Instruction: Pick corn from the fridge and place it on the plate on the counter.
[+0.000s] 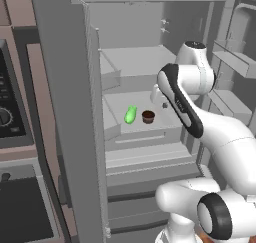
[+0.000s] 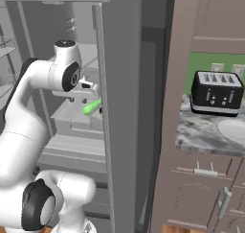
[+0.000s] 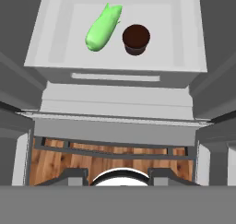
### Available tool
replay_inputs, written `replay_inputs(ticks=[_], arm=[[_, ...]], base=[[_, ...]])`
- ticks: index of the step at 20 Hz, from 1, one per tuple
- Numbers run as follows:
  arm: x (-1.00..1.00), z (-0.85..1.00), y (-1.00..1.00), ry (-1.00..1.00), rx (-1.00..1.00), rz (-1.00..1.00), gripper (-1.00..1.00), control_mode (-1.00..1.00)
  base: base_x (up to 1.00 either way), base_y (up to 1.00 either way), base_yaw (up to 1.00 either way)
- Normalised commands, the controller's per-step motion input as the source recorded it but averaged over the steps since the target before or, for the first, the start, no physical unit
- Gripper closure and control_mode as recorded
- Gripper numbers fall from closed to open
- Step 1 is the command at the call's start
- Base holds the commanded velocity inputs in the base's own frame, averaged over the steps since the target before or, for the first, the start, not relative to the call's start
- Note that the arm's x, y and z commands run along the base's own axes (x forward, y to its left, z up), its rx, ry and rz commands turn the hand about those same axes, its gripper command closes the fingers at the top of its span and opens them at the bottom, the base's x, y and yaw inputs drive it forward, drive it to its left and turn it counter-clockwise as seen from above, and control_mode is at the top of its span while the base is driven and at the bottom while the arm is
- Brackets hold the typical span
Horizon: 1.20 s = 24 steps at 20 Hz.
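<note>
1. A simulated kitchen is being shown: the fridge [image 1: 150,57] is standing open, grey shelves and drawers exposed, with brown cabinets and the marbled counter [image 2: 201,131] off to the right.
2. The gripper [image 3: 118,178] is being held in front of the shelves, looking down and in; only the two dark finger stubs are being seen at the bottom of the hand view, set apart with nothing between them — how wide cannot be told.
3. The corn [image 3: 102,28] is lying on a middle shelf, ahead of the hand and a little left of its centre line; its long axis is running roughly away from the hand, tilted slightly — so a reach forward is being called for.
4. Just beside it, to the right, a dark brown cupcake [image 3: 136,38] is sitting, apart from it.
5. Outward, one plate [image 2: 234,129] and one black toaster [image 2: 216,93] are being seen on the counter; one corn and one cupcake are being counted.
</note>
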Motion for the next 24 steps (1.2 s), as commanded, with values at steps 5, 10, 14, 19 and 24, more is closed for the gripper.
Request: replay_inputs(ticks=[5, 10, 14, 19, 24], arm=[[0.0, -0.11, 0.02, 0.0, 0.0, 0.0, -1.0, -1.0], [0.0, -0.26, 0.14, 0.0, 0.0, 0.0, -1.0, -1.0], [0.03, -0.29, 0.04, 0.0, 0.0, 0.0, -1.0, -1.0], [0.12, -0.28, 0.11, 0.0, 0.0, 0.0, -1.0, -1.0], [0.17, -0.3, 0.09, 0.0, 0.0, 0.0, -1.0, -1.0]], base=[[0.0, 0.0, 0.0], [0.0, 0.0, 0.0], [0.0, 0.0, 0.0], [0.0, 0.0, 0.0], [0.0, 0.0, 0.0]])
